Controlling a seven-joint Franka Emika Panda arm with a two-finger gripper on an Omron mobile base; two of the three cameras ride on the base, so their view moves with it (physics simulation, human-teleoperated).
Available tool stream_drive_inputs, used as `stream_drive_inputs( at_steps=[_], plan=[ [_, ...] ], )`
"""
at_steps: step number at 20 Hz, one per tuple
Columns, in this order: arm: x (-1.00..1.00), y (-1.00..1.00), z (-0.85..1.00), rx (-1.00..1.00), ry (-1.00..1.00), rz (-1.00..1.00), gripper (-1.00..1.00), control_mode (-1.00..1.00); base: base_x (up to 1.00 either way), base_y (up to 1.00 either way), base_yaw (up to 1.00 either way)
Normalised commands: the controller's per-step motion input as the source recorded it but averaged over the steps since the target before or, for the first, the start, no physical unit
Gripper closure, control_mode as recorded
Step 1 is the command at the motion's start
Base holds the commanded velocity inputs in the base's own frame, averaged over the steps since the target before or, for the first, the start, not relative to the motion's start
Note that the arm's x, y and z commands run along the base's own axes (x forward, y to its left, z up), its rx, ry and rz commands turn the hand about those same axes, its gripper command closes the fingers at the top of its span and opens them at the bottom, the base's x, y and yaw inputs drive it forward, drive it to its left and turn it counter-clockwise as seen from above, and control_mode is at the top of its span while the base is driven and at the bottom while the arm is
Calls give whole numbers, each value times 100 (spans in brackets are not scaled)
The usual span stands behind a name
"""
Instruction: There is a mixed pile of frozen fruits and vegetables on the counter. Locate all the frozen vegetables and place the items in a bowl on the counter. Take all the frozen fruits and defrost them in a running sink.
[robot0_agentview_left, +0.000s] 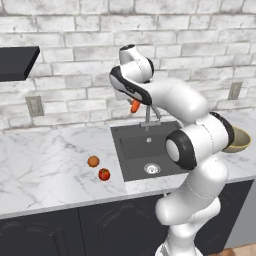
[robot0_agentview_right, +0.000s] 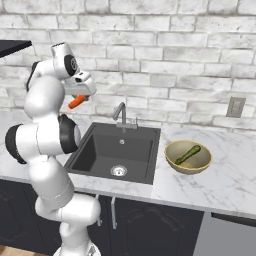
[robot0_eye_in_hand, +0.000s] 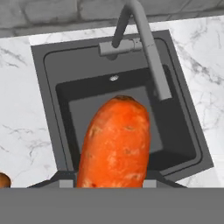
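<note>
My gripper (robot0_agentview_left: 136, 103) is shut on the orange carrot (robot0_agentview_left: 135, 106) and holds it in the air above the black sink (robot0_agentview_left: 131, 150). In the hand view the carrot (robot0_eye_in_hand: 116, 144) points at the sink basin (robot0_eye_in_hand: 83, 92), below the faucet (robot0_eye_in_hand: 146, 43). The tan bowl (robot0_agentview_right: 171, 154) sits on the counter right of the sink, with the dark green stick (robot0_agentview_right: 187, 154) lying in it. Two round fruits rest on the counter left of the sink: a dull orange one (robot0_agentview_left: 93, 161) and a shiny red one (robot0_agentview_left: 104, 174).
The curved grey faucet (robot0_agentview_left: 150, 117) stands at the sink's back edge, behind the held carrot. A brick wall with outlets (robot0_agentview_left: 34, 105) runs behind the white marble counter (robot0_agentview_left: 45, 165). A dark shelf (robot0_agentview_left: 17, 61) juts out at upper left.
</note>
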Motion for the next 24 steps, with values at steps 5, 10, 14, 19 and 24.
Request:
stream_drive_inputs(
  at_steps=[5,10,14,19,24],
  plan=[
    [5,-57,38,0,0,-19,100,-100,0,0,0],
    [10,-53,22,0,0,-17,100,-100,0,0,0],
    [10,-54,13,0,0,-17,100,-100,0,0,0],
    [7,-58,9,0,0,-17,100,-100,0,0,0],
    [1,-62,3,0,0,-19,100,-100,0,0,0]
  ],
)
